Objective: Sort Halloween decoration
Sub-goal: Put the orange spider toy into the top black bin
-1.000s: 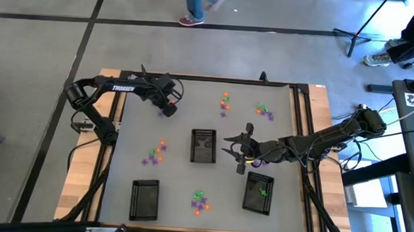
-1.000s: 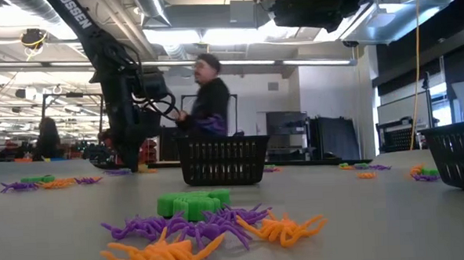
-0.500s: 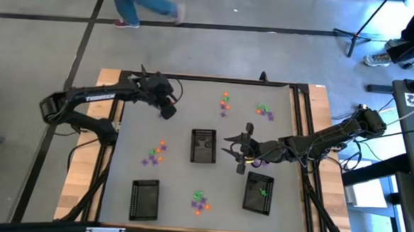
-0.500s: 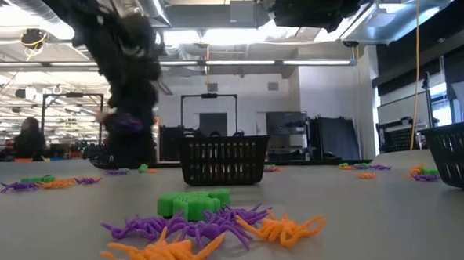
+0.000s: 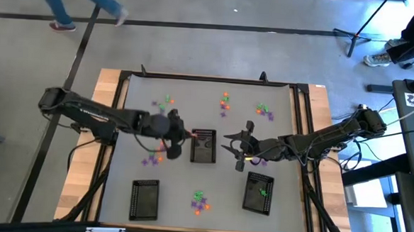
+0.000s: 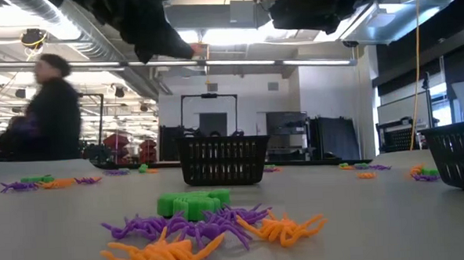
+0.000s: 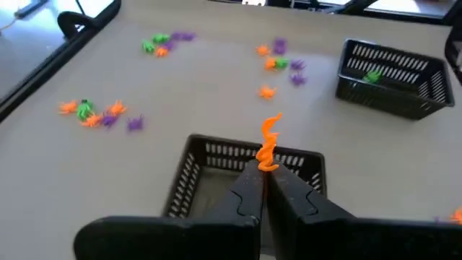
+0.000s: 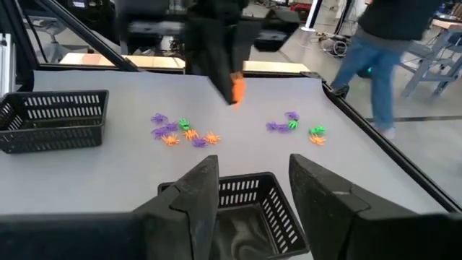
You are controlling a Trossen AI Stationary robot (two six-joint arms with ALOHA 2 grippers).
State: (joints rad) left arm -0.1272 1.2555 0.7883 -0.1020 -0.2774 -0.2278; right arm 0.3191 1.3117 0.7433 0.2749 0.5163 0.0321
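Observation:
My left gripper is shut on one orange trinket of the Halloween decoration and hangs over the left rim of the middle black tray. The right wrist view shows the same trinket. My right gripper stands open just right of that tray, with nothing between its fingers. Loose orange, purple and green trinkets lie in small heaps on the table: at the left, near the front edge and toward the far side. My left gripper pinches the orange trinket by its lower end between its two fingertips. The fingers slant down, coming from the table's left. The rest of the trinket sticks out past the fingertips, lifted clear above the middle tray.
Another black tray stands at the front left, and one at the front right holds a green trinket. More heaps lie at the far left and far right. A person walks past beyond the table's far edge.
My left gripper, shut throughout, has swung from the table's far left part toward the middle tray and risen, carrying the orange trinket clear of the table. The far-left heap it covered now shows. The person beyond the table has walked leftward.

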